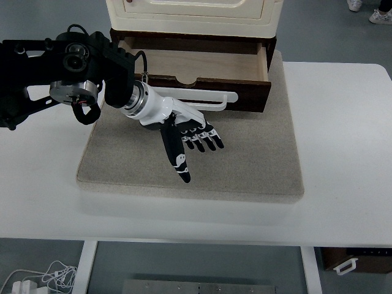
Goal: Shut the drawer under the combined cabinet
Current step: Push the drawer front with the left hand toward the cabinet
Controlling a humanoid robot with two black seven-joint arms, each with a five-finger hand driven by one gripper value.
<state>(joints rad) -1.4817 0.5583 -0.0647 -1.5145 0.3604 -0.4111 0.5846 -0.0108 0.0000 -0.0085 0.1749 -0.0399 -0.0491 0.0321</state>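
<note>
A cream cabinet [196, 15] stands at the back of the table on a dark wooden base. Its drawer [202, 64] is pulled out toward me, showing a bare light wood bottom. The dark drawer front [245, 92] carries a white bar handle [211, 97]. My left hand [193, 141] comes in from the left on a black arm and hovers just in front of the drawer front, below the handle. Its fingers [205, 138] are spread and hold nothing, and the thumb points toward me. The right arm does not show.
The cabinet sits on a beige mat [257, 165] lying on a white table [343, 153]. White cables [43, 278] lie on the floor at the lower left. A person's shoes [380, 15] show at the top right, beyond the table.
</note>
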